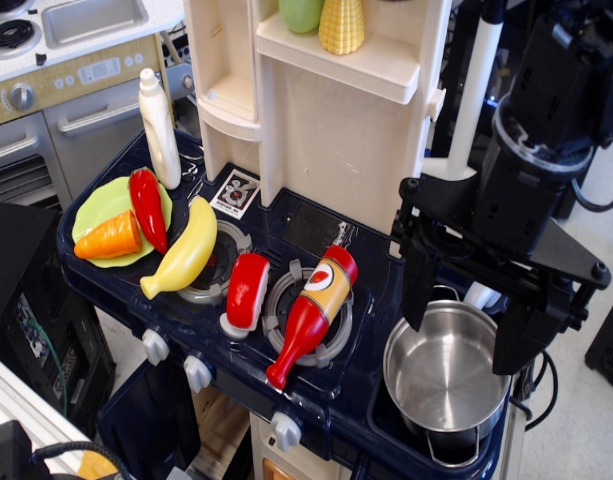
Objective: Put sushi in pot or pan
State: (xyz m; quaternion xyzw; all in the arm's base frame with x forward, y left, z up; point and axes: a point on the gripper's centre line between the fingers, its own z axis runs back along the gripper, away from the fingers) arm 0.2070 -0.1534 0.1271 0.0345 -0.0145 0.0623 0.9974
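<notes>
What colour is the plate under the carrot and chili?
Light green plate, seen clearly in the only camera view, at the counter's left end.

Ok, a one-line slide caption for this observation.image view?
Open gripper hovers over the empty steel pot; the sushi lies between banana and ketchup bottle.

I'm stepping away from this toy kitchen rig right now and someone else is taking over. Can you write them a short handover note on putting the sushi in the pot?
Hand: open and empty, its two dark fingers spread, hanging over the pot on the right.
Sushi: red top on a white base, lying on the stovetop between the two burners, with the banana on its left and the ketchup bottle on its right.
Pot: shiny steel, at the right end of the counter, with nothing in it.
Done: nothing yet; the sushi is not grasped.
Left: move the hand left to the sushi, grip it, carry it over the pot and release.
</notes>
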